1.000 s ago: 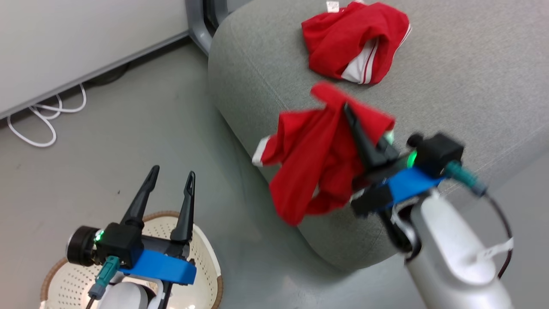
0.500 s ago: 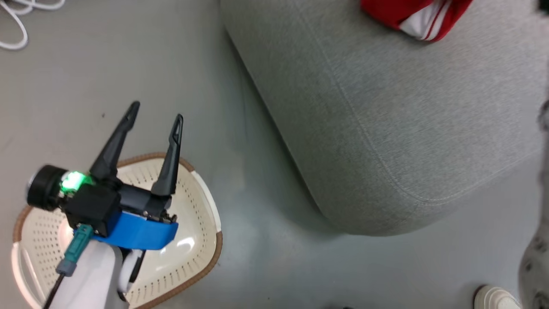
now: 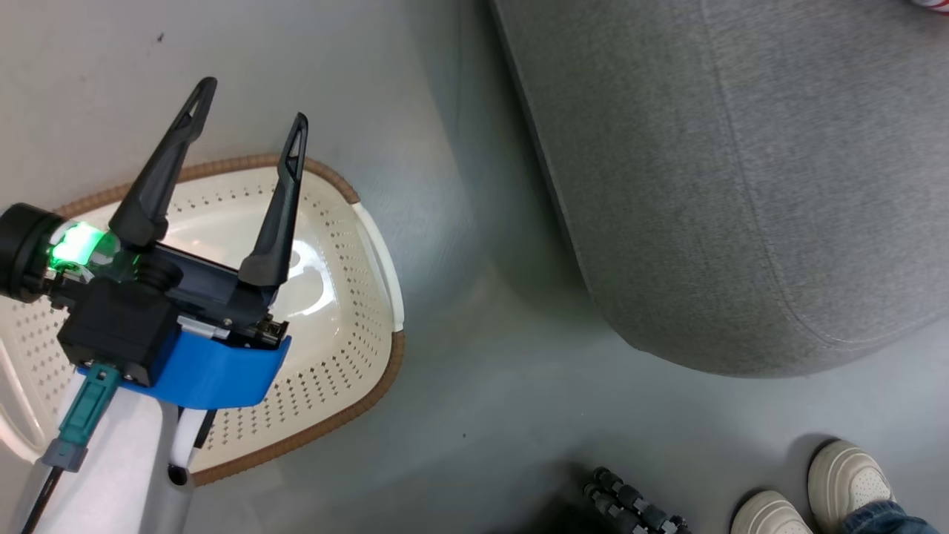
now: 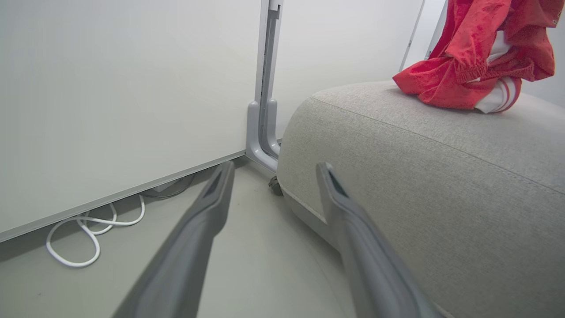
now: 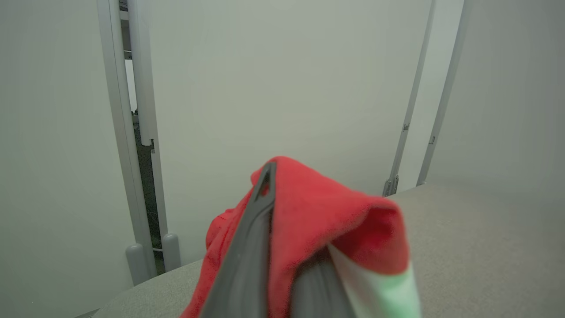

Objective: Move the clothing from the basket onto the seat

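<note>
Carrying the last piece looks like the step in hand: one red garment (image 5: 318, 212) is draped over and pinched in the R pincer (image 5: 278, 194), whose fingers are clamped together on it, w/ a white panel hanging off the near side. Beyond & below those tips lies the grey seat (image 5: 485, 247), so the cloth is over the cushion, tho I can't tell if any of it touches. The other red garment (image 4: 468, 70) sits bunched on the seat top, up & right of the L pincer (image 4: 274, 165) in its wrist view, well apart from the tips. In the head view the L pincer hangs w/ fingers spread wide, nothing between them, right over the basket (image 3: 348, 311), whose visible inside looks bare, so prob. nothing more to fetch. Next move, imo: lower the R pincer to the cushion, let go, then lift clear so fabric doesn't snag. A person's shoes (image 3: 845, 475) stand off to the L pincer's right, past the seat corner.
</note>
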